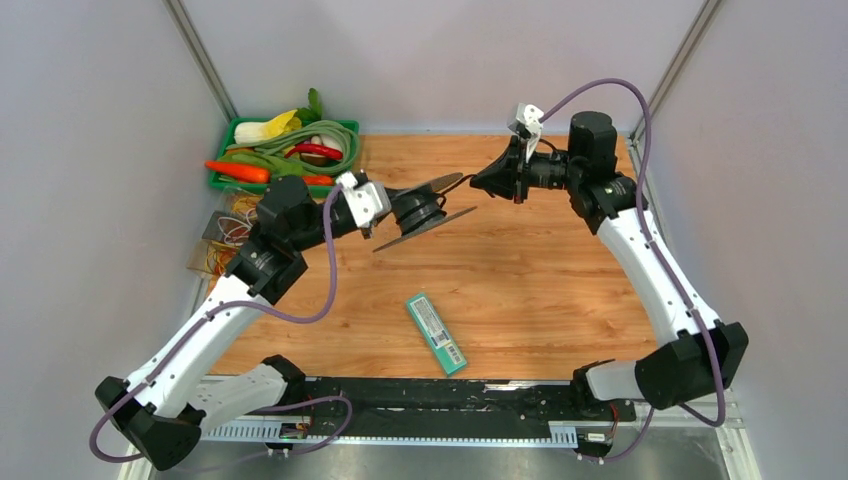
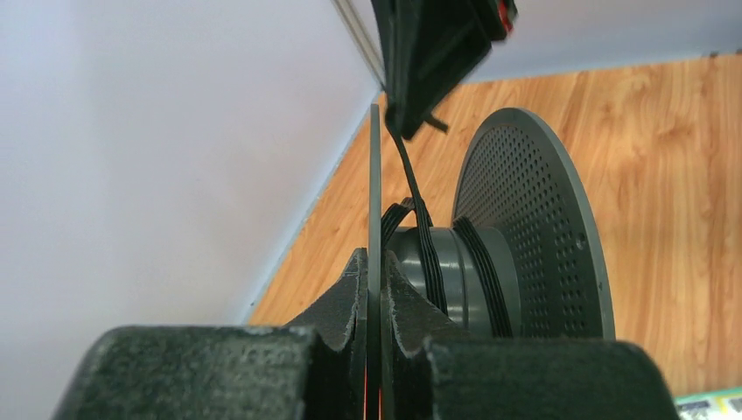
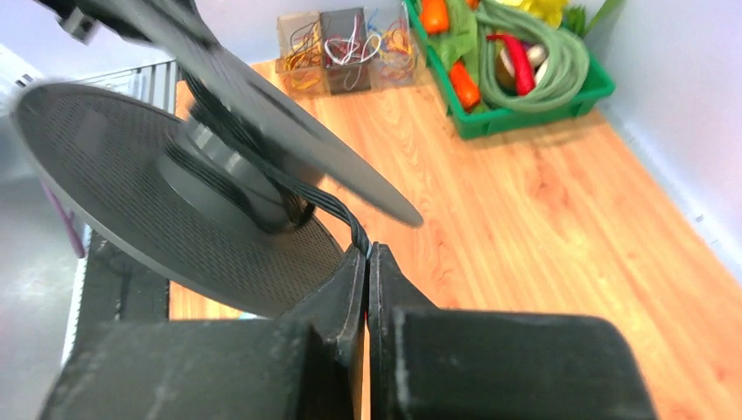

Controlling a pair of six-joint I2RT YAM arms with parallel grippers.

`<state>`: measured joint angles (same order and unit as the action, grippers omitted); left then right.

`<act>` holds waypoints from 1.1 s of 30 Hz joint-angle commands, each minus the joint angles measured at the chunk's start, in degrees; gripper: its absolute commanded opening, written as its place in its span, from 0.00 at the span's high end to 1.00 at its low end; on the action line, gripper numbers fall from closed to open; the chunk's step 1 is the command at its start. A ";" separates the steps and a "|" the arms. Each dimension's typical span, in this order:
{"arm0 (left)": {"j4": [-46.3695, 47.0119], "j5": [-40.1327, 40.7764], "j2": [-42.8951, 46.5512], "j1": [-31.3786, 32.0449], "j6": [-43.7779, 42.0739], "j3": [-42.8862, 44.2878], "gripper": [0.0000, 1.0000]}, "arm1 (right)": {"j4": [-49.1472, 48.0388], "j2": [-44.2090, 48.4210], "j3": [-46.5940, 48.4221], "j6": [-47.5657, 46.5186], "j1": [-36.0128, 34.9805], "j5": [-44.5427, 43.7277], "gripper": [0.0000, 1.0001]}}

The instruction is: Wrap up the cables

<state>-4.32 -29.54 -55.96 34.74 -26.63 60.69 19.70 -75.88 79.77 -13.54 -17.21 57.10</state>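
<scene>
A dark grey spool (image 1: 425,210) with two perforated discs is held in the air above the wooden table. My left gripper (image 1: 385,205) is shut on the thin edge of the spool's near disc (image 2: 374,219). Thin black cables (image 2: 426,245) are wound in bands round the spool's hub (image 2: 472,271). A strand runs from the hub to my right gripper (image 1: 480,180), which is shut on the cable end (image 3: 350,223) close beside the spool (image 3: 175,175). My right gripper also shows at the top of the left wrist view (image 2: 433,52).
A green tray (image 1: 240,130) of toy vegetables stands at the back left. Clear boxes of coloured wires (image 1: 225,240) sit at the table's left edge. A teal flat box (image 1: 437,333) lies near the front middle. Walls close in on both sides.
</scene>
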 commanded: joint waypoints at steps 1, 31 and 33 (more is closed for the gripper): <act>3.96 -4.99 -3.08 -3.53 20.35 9.17 1.00 | 0.25 -3.22 2.76 2.98 3.67 6.08 1.00; 16.79 18.46 -55.73 -13.92 92.91 37.21 1.00 | -47.57 -30.44 0.55 64.16 9.56 -11.66 1.00; 17.67 18.29 -60.29 -13.56 90.54 40.81 1.00 | -49.31 -36.68 4.67 67.22 10.62 -11.75 1.00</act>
<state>8.21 -22.90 -110.15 20.62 65.73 94.63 -23.57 -104.68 77.03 48.29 -5.96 43.03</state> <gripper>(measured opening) 0.083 0.009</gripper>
